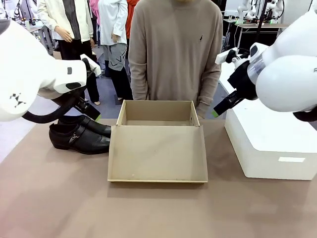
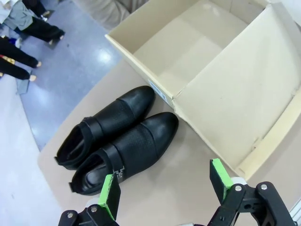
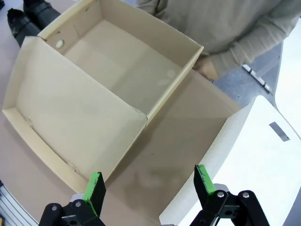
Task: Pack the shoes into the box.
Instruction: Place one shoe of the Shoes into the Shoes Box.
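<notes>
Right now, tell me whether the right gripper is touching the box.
Apart. The front view shows the open right gripper hanging to the right of the box, with a clear gap between its fingertips and the box's side wall.

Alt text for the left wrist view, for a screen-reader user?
A pair of glossy black shoes lies side by side on a brown table, toes toward an open, empty cardboard box whose lid flap is folded out flat. The left gripper, jaws open, green pads, hovers near the shoes' heels.
</notes>
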